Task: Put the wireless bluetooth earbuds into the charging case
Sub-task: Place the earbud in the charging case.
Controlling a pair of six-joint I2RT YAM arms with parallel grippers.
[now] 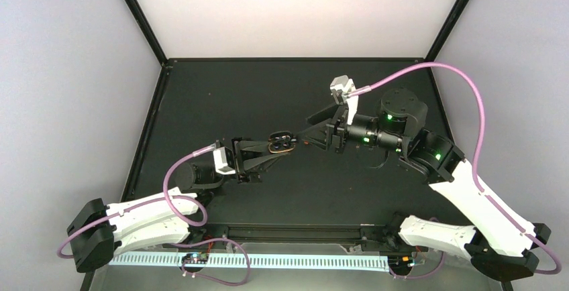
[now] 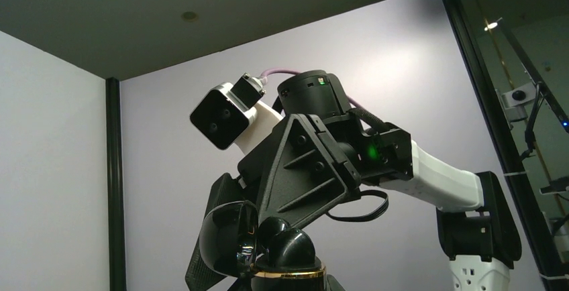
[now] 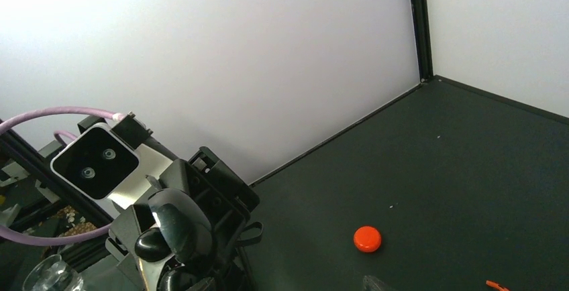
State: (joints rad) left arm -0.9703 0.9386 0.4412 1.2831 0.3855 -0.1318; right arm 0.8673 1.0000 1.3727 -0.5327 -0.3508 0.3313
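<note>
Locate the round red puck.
Right wrist view: the round red puck lies on the dark table, low and right of centre, clear of the left tool on its left, a tiny orange piece further right.

The charging case [image 2: 288,247] shows glossy black plastic — the table [image 1: 201,103] looks matt, dark.

Seen from low down, looking upward: the right gripper [image 2: 266,218] fills the centre, one black ribbed triangular finger angled down toward the lens. A white wrist camera [image 2: 225,113] sits at its upper left, and a green light [image 2: 371,150] glows on the black wrist. A white arm link [image 2: 443,184] reaches right. At the bottom edge, just beneath the finger, is the glossy, gold-rimmed charging case [image 2: 287,247].
</note>
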